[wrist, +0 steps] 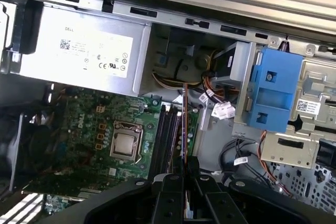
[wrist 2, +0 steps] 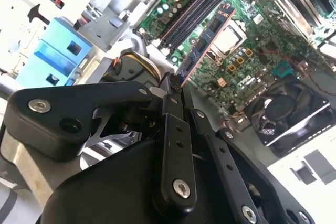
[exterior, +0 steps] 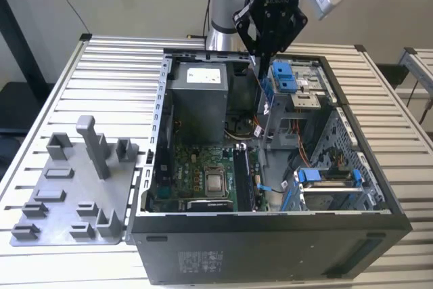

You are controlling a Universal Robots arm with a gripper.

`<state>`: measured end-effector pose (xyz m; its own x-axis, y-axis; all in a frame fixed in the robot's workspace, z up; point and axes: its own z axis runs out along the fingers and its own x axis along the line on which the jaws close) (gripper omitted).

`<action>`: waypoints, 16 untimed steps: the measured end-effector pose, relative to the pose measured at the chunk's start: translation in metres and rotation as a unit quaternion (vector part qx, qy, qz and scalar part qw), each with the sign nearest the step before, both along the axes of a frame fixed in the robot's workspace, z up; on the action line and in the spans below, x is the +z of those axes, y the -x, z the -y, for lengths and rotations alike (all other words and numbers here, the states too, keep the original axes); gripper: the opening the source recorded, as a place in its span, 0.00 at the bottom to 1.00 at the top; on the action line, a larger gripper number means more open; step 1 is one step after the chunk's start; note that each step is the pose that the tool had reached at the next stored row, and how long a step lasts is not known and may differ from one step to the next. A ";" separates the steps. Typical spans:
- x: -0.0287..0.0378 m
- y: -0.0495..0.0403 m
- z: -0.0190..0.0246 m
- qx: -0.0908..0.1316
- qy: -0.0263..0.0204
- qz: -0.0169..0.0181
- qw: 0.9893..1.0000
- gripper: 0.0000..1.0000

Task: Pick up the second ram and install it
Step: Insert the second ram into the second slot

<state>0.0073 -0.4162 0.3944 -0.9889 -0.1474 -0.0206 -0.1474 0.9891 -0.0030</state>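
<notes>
Second wrist view: the memory stick (wrist 2: 206, 40) is seen pinched at one end by the narrowly closed tool (wrist 2: 175, 80), held over the green board (wrist 2: 239, 77) near the black slots (wrist 2: 197, 9); in the exterior view this sits upper centre. The stick is judged light, stiff, thin and fragile, best gripped by its edges, chips spared.

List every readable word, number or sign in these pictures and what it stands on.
"DELL" on the power supply label and on the green board; a CE mark on the label.
Power supply label: other print too small.
Metal bracket sticker: blurred.
Case panel print: too small.
Second ram: nothing legible.
</notes>
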 end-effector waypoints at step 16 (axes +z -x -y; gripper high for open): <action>-0.0001 0.0000 0.0000 -0.061 0.000 0.000 0.998 0.14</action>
